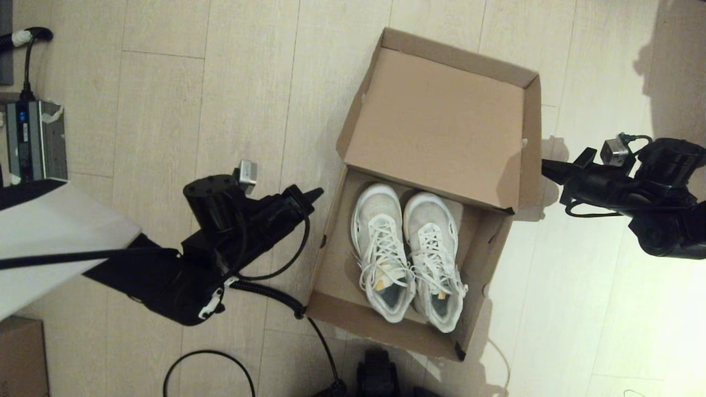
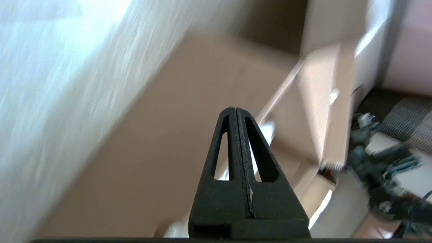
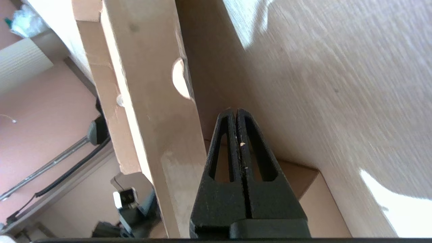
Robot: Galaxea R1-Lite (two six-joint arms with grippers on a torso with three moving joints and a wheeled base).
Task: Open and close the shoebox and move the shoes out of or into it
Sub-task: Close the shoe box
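the white mesh lace-up shoes (image 1: 408,256) are seen inside the open brown cardboard shoebox (image 1: 336,275) on the floor; left tool (image 1: 315,193) and right tool (image 1: 546,167) are pressed closed, empty, beside its walls

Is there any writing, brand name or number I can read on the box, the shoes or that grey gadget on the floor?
None can be read.
The shoebox: plain brown cardboard, no print showing.
The shoes: white, no logo legible.
The grey device at the left edge: a small blue mark, too small to read.
The left gripper and right gripper: black, unmarked.
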